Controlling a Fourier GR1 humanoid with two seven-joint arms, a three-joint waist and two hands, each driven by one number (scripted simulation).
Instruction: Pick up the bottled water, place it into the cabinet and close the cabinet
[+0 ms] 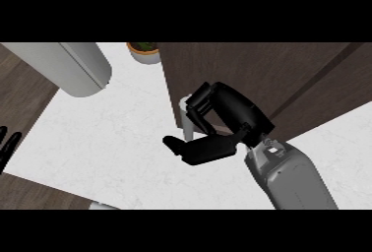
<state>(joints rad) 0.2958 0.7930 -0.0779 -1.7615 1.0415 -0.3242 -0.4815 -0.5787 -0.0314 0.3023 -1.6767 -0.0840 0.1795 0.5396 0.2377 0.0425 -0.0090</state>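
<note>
My right hand (225,115) is in the middle of the view, at the left edge of the dark brown cabinet (291,74). Its fingers and thumb curl round a pale, slim object that looks like the cabinet door's handle. Only a narrow strip of the handle shows beside the fingers, and the hand hides the rest. I cannot tell whether the bottle is inside the cabinet. My left hand (7,143) rests at the far left edge, with its fingers straight and nothing in it.
A large grey cylinder (73,64) lies at the upper left over the white counter (109,142). A small potted plant (145,51) stands at the back, beside the cabinet. Dark wood borders the counter at the left and lower left.
</note>
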